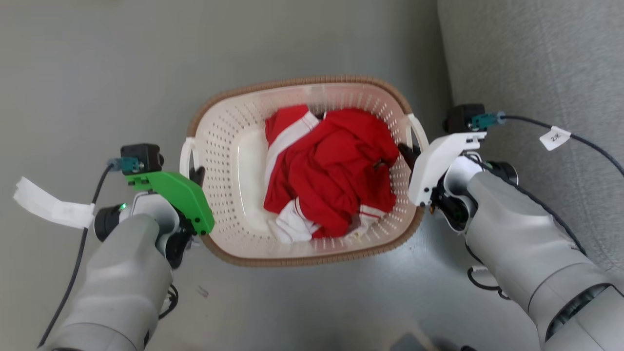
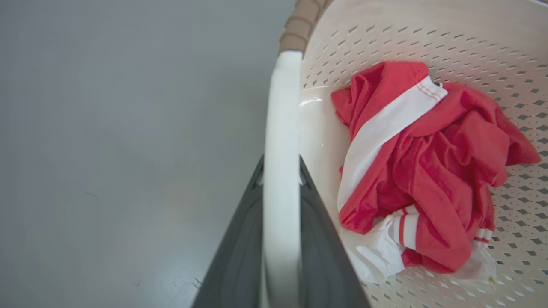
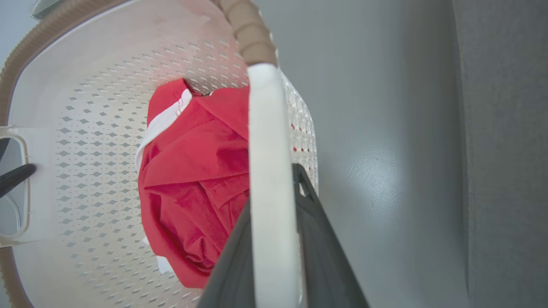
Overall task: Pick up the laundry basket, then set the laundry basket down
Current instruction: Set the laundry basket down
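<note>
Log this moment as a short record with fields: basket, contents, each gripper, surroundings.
basket: laundry basket, cream, perforated, brown rim, upright
contents: crumpled red-and-white garment
left: left gripper has a finger on each side of the left handle, closed on it
right: right gripper has a finger on each side of the right handle, closed on it
lifted or resting: cannot tell
surroundings: grey floor; grey fabric surface to the robot's right
</note>
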`<state>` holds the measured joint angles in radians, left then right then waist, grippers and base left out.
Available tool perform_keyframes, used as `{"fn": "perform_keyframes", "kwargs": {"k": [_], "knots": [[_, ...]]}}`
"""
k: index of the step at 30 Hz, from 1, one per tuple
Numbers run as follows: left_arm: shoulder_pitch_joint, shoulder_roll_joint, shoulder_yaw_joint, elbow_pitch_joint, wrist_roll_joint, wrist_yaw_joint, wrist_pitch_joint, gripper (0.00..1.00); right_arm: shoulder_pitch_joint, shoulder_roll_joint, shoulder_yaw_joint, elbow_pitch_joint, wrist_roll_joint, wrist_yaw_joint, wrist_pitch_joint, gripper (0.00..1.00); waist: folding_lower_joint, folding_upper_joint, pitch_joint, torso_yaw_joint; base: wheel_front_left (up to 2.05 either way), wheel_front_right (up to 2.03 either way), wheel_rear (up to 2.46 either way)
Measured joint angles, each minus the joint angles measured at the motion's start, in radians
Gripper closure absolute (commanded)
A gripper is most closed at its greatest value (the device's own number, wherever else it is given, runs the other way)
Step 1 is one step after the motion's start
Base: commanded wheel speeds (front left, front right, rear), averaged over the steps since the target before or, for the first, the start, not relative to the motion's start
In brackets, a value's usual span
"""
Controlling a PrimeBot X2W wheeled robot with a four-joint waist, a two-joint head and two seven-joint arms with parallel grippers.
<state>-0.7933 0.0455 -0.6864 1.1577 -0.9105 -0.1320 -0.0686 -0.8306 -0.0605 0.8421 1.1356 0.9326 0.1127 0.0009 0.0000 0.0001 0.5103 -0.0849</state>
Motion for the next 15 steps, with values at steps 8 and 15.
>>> {"fn": "perform_keyframes", "kwargs": {"k": [8, 15], "knots": [[-0.038, 0.004, 0.002, -0.008, 0.000, 0.000, -0.040, 1.00, -0.031, 0.000, -0.003, 0.003, -0.002, 0.000, -0.040, 1.00, 0.0000, 0.0000, 0.095, 0.005, 0.00, 0.00, 0.00], [-0.060, 0.006, 0.003, -0.018, 0.000, 0.000, -0.082, 1.00, -0.053, 0.000, -0.004, 0.006, -0.002, 0.000, -0.072, 1.00, 0.0001, 0.0000, 0.171, 0.010, 0.00, 0.00, 0.00]]}}
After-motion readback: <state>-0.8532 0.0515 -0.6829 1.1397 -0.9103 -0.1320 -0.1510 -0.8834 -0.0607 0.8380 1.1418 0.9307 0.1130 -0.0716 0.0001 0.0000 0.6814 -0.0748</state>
